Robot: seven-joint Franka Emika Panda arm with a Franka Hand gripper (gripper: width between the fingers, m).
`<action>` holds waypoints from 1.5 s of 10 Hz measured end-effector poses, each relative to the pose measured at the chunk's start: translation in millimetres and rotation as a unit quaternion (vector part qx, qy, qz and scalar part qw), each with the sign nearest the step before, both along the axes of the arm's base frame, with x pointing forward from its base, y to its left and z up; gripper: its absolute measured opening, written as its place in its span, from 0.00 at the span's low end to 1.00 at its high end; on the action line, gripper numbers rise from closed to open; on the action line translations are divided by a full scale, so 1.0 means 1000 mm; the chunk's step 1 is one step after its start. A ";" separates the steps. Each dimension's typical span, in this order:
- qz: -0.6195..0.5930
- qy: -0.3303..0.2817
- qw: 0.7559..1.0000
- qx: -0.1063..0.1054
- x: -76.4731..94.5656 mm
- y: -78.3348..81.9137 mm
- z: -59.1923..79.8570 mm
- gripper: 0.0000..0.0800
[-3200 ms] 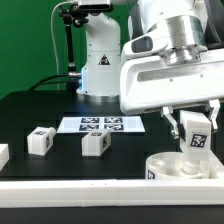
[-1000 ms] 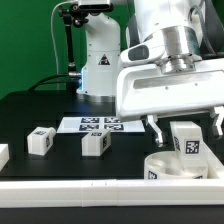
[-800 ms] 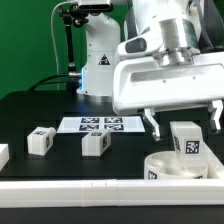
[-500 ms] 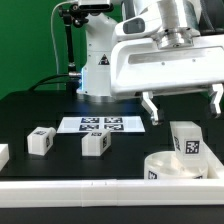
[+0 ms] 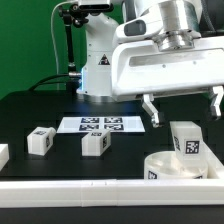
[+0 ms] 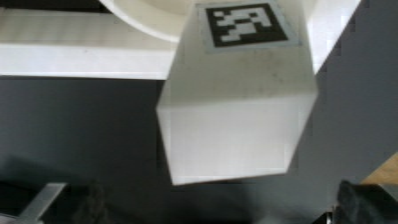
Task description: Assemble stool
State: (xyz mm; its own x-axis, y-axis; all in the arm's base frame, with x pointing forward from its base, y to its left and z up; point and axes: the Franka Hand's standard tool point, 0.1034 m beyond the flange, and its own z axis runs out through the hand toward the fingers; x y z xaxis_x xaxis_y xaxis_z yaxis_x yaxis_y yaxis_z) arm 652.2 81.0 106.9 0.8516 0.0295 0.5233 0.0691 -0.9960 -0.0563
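Fingers (image 5: pixel 150 107) spread wide, gripping nothing; they hang just above the first leg (image 5: pixel 186 141). That leg stands upright on the seat disc (image 5: pixel 162 168), at the exterior view's right. The second leg (image 5: pixel 95 144) and third leg (image 5: pixel 40 141) rest apart on the black surface (image 5: pixel 30 112), near the marker board (image 5: pixel 100 125).

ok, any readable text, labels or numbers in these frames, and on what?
No readable words or numbers anywhere.
Upright leg on the seat disc: square black-and-white marker tag, pattern only, no letters.
Loose legs: tags only.
Marker board: tags only.
Small dark mark on the white base behind: too small to read.
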 end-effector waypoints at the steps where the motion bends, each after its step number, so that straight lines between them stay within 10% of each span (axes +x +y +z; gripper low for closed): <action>1: 0.006 0.052 0.999 0.002 -0.003 0.003 -0.003 0.81; 6: 0.021 0.191 0.981 0.003 -0.008 0.001 -0.006 0.81; 12: 0.039 0.187 0.982 -0.006 -0.007 0.000 -0.009 0.81; 15: 0.154 0.169 0.972 -0.058 -0.007 0.003 -0.010 0.81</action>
